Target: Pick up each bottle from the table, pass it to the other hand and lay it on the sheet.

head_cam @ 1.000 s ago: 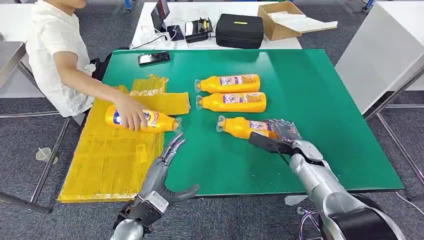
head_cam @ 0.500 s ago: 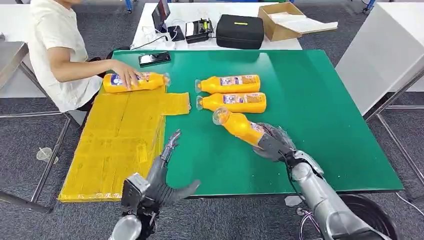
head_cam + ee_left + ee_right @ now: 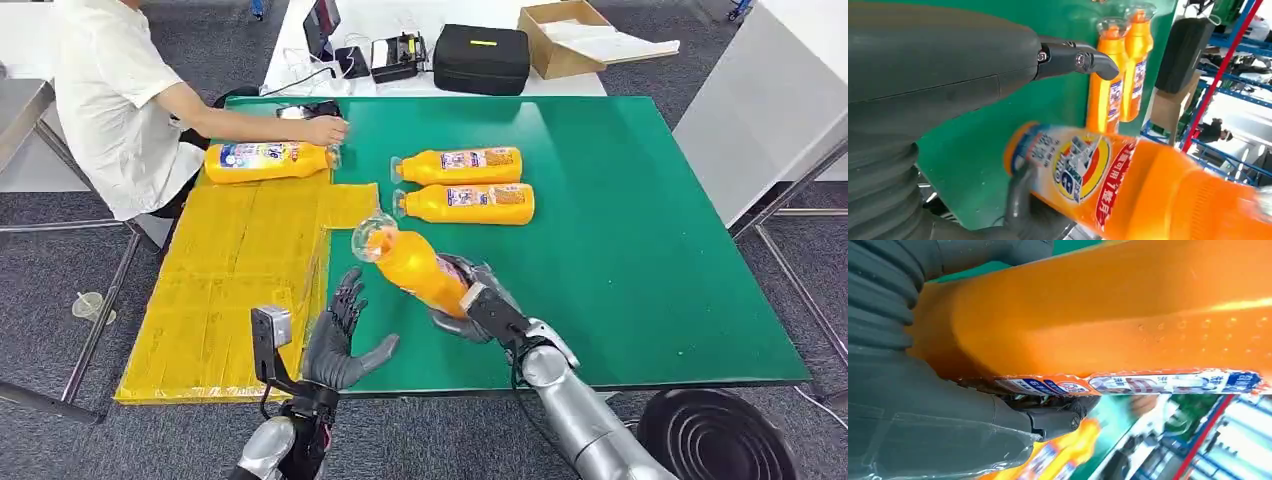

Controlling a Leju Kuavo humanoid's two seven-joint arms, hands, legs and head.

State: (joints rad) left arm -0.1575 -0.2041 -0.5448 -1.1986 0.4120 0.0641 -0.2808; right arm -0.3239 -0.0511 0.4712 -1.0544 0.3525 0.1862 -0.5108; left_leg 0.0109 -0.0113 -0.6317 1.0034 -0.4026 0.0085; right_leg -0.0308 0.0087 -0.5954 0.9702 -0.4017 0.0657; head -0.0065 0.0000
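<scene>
Bottle raised in the right hand, left hand spread beside it

Right hand (image 3: pixel 470 305) grips the base end of an orange bottle (image 3: pixel 415 265) above the green table (image 3: pixel 640 250), near the front edge; the silver forearm comes up from 5 o'clock and the bottle tilts away toward 10 o'clock, its clear cap end (image 3: pixel 372 238) highest; in the right wrist view the fingers (image 3: pixel 1058 420) wrap under the bottle's orange body (image 3: pixel 1108 315), close against its label.

Left hand (image 3: pixel 340 340) stands at 9 o'clock of the held bottle, just beside it but apart; palm turned toward the bottle, fingers fanned upward, thumb stretched out toward 3 o'clock, holding nothing; in the left wrist view the thumb (image 3: pixel 1073 57) points clear of the bottle's label (image 3: pixel 1078 165).

Yellow sheet (image 3: pixel 230 290) covers the table's left side; one bottle on the sheet (image 3: pixel 265 160) lies at its far end, a person's hand (image 3: pixel 325 130) resting at its cap end; the person sits at 10 o'clock of the table.

Two more bottles lie side by side on the bare green at 12 o'clock of the held one: far bottle (image 3: pixel 460 165), near bottle (image 3: pixel 468 203), caps toward the sheet.
</scene>
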